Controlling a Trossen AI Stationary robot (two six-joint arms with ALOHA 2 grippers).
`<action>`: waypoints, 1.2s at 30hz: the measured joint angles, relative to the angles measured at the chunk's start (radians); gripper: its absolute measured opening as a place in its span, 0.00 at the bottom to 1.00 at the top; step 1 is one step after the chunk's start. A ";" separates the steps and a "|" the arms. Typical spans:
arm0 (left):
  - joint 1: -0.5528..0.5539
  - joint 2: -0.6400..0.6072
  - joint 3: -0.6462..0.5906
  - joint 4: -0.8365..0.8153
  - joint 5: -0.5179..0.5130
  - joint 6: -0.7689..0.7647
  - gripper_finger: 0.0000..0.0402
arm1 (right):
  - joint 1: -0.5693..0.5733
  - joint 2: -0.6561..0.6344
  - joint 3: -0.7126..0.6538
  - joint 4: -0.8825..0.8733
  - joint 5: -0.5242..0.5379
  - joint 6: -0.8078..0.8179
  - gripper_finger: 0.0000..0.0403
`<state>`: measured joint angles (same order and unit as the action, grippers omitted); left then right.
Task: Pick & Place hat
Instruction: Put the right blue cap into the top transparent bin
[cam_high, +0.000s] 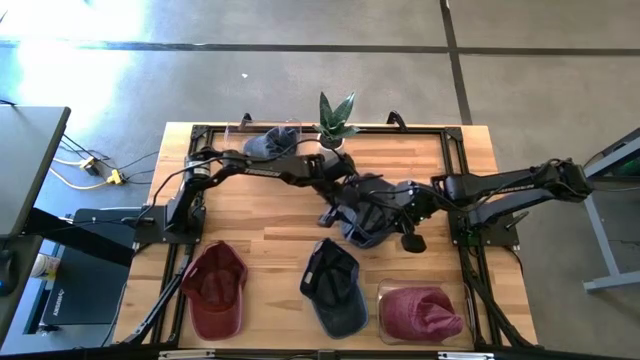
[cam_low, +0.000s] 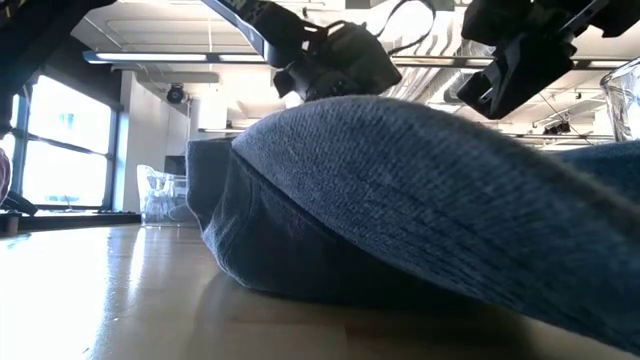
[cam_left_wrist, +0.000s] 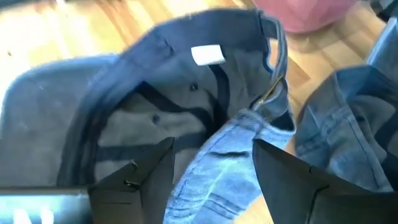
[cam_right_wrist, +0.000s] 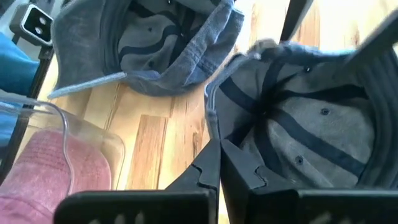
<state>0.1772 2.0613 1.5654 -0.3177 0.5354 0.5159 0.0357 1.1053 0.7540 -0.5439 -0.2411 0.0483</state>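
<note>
A blue denim hat (cam_high: 366, 216) sits at the table's middle, between my two grippers, its grey inside (cam_right_wrist: 305, 112) turned up. My left gripper (cam_left_wrist: 214, 177) reaches it from the far left, with denim cloth between its fingers. My right gripper (cam_right_wrist: 219, 152) comes from the right and is shut at the hat's rim. Whether the hat still rests on the table does not show. My left gripper has a bunched fold of the hat's blue denim (cam_left_wrist: 217, 168) between its two fingers, and they are still closing on it. The fingers slant down from the table's far left. My right gripper pinches the hat's rim (cam_right_wrist: 211, 121) between its shut fingertips, slanting down from the right. The hat's open inside faces up beside the fingers.
A dark navy hat (cam_high: 333, 288) lies upside down near the front edge. A red hat (cam_high: 213, 290) lies at front left. A pink hat sits in a clear box (cam_high: 420, 312) at front right. Another denim hat in a clear box (cam_high: 272, 143) and a potted plant (cam_high: 335, 120) stand at the back.
</note>
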 joint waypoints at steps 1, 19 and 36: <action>0.000 0.000 0.000 -0.012 0.000 0.001 0.50 | 0.000 0.000 0.000 -0.006 0.000 -0.001 0.01; 0.000 -0.009 0.128 -0.278 -0.078 -0.158 0.02 | -0.003 0.000 0.000 -0.091 0.093 0.127 0.16; 0.080 -0.009 0.136 -0.254 -0.096 -0.686 0.00 | -0.003 -0.062 0.000 -0.094 0.113 0.355 0.39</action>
<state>0.2575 2.0521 1.7016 -0.5718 0.4399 -0.1704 0.0326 1.0430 0.7540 -0.6376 -0.1278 0.4028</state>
